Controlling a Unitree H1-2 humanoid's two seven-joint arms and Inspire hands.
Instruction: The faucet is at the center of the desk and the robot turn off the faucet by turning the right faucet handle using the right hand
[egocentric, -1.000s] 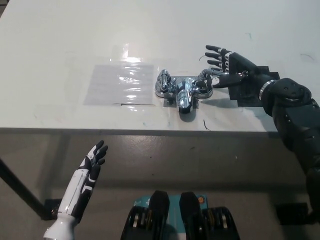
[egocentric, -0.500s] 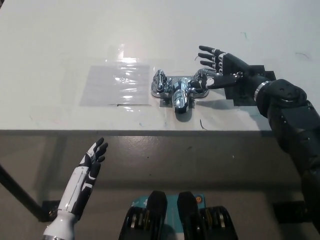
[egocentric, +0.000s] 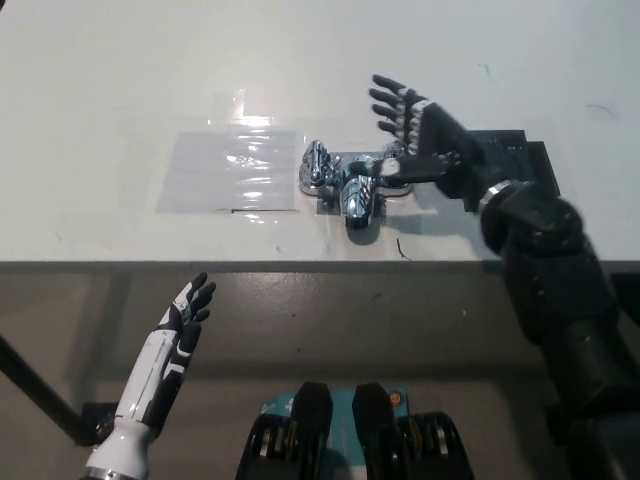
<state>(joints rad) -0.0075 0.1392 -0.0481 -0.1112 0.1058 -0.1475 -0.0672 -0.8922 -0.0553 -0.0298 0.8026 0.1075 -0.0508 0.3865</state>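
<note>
Now we log: right hand (egocentric: 425, 145), fingers spread, has swung across the right faucet handle (egocentric: 395, 165), likely mid-turn; faucet (egocentric: 352, 182) mid-surface (egocentric: 120, 80). Left hand (egocentric: 180, 320) rests low, open.

a white desk (egocentric: 120, 90) fills the upper half of the view, its top matte and pale, marked with a few small dark scuffs and scratches toward the far right. a clear plastic sheet (egocentric: 232, 170) lies flat on the desk left of centre, catching bright glare from overhead light along its upper edge. on the desk's right side lies a flat black patch (egocentric: 510, 150), partly covered. the desk's front edge runs straight across the middle of the view. below that edge the floor (egocentric: 350, 330) is dull grey-brown and in shadow. a thin dark bar (egocentric: 35, 385) crosses the floor diagonally under the desk's left end.
</note>
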